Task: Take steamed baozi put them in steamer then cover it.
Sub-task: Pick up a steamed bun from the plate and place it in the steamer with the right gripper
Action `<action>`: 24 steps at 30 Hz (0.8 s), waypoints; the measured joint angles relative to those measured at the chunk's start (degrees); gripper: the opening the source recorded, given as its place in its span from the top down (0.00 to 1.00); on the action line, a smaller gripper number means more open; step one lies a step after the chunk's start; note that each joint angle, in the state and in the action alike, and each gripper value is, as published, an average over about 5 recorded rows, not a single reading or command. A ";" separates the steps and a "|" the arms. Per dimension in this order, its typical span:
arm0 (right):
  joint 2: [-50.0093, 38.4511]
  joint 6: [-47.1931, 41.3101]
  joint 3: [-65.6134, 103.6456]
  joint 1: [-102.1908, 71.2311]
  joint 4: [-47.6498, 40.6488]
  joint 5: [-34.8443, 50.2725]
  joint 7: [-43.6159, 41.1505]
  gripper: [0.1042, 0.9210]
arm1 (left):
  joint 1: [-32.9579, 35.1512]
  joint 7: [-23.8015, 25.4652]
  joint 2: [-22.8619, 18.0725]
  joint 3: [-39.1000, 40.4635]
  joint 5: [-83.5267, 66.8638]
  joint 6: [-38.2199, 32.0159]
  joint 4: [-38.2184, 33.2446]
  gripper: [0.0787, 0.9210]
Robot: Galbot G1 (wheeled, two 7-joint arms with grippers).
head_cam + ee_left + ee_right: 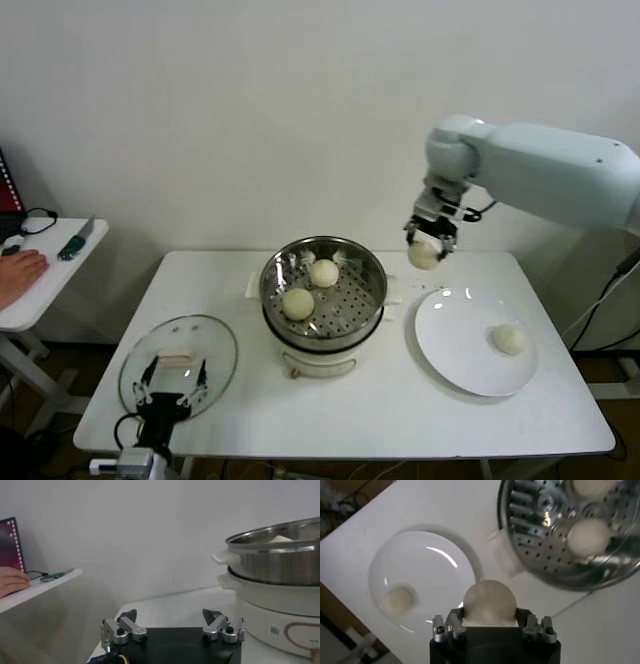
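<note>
A: Where does the robot stand with the buns?

B: The right gripper (427, 243) hangs above the desk (400, 400) toward its back edge, between the steamer (323, 292) and the white plate (475, 340), its fingers (455, 625) clenched on one steamed baozi (489, 602). Two buns (298, 303) already lie on the steamer's perforated floor, and one more bun (509, 338) waits on the plate near the desk's right edge.

A: And the left arm?

B: The left gripper (172, 385) is parked over the cover (215, 345) at the front left corner, fingers released and spread.

A: How will the bun handle?

B: Probably light and soft, so it would dent under a hard squeeze. It is taken across its middle from the sides, which looks right. The glass cover seems heavier and breakable, so its white handle (174, 357) is the place to grip.
</note>
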 measured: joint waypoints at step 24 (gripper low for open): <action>15.10 9.59 3.19 -12.52 1.06 -10.31 0.59 0.28 | 2.67 -0.14 -0.19 -1.90 -0.20 -0.69 0.43 0.12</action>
